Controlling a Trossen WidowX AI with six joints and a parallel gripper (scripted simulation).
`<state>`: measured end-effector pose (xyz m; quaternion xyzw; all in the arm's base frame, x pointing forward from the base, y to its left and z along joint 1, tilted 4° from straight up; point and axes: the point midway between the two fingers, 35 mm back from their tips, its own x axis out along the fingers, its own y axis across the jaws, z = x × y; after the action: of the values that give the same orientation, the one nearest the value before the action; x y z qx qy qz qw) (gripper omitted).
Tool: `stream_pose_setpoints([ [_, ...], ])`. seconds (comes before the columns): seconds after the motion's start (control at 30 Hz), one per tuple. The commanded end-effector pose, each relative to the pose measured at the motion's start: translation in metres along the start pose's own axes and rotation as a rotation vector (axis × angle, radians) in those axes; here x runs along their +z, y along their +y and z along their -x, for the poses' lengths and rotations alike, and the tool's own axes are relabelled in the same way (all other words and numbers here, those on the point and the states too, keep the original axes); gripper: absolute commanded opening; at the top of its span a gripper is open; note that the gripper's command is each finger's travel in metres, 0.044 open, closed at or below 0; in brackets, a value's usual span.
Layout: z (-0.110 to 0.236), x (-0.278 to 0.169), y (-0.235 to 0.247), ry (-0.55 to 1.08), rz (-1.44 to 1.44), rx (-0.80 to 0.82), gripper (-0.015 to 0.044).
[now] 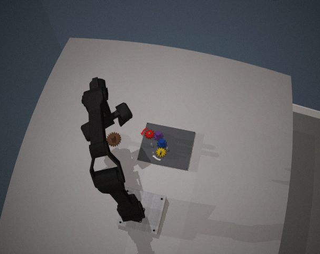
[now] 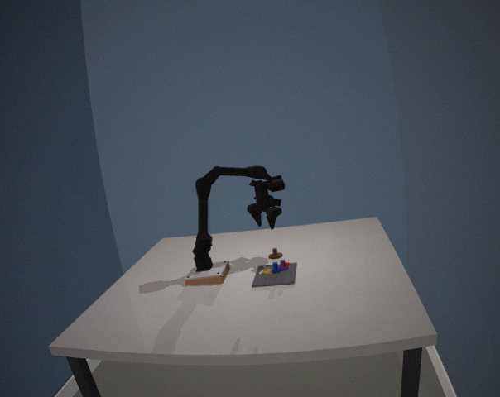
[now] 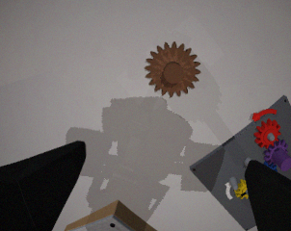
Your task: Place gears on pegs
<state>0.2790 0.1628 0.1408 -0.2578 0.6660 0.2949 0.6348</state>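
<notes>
My gripper is open and empty, high above the table left of the board. The brown gear lies flat on the table, outside the fingers. On the grey board, the red gear, purple gear, blue gear and yellow gear form a row, neighbours appearing to meet. Exact seating is too small to tell. A finger partly hides the board in the wrist view.
Empty pegs show beside the row, including a left peg, a right peg and a peg by the white arrow. The red arrow is beside the red gear. The arm's base plate lies near the board.
</notes>
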Motion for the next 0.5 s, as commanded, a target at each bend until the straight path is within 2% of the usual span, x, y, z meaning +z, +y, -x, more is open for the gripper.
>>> stream_pose_setpoints([
  [0.0, 0.012, 0.009, 0.058, -0.011, 0.001, 0.006, 0.0440],
  [0.13, 0.018, 0.008, 0.112, 0.001, 0.011, 0.006, 0.0440],
  [0.47, 0.018, 0.008, 0.115, 0.001, 0.012, 0.006, 0.0440],
])
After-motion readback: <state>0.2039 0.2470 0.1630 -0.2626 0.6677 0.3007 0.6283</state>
